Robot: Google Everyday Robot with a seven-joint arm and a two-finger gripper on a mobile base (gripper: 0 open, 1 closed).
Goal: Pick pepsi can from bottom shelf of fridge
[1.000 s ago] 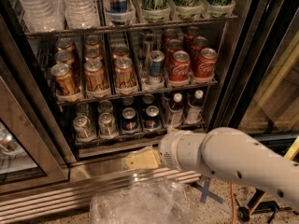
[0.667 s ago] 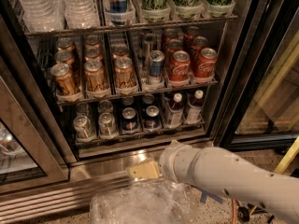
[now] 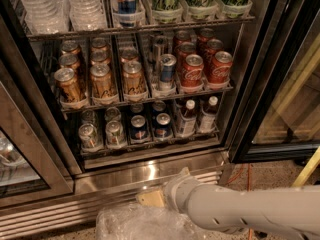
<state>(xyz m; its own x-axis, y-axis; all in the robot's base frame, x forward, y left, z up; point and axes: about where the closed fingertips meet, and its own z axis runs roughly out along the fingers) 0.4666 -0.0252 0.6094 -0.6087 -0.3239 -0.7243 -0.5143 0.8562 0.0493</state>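
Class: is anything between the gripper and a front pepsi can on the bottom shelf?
Only the low front rail of the dark wire bottom shelf. The gripper sits below, before the steel fridge base; the dark-blue pepsi can stands frontmost.

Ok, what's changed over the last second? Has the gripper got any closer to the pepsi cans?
No. The gripper has sunk lower, from just under the bottom shelf down to the base grille of the fridge, so it is now farther from the cans. Nothing was taken hold of. The front pepsi can and everything beside it stayed put.
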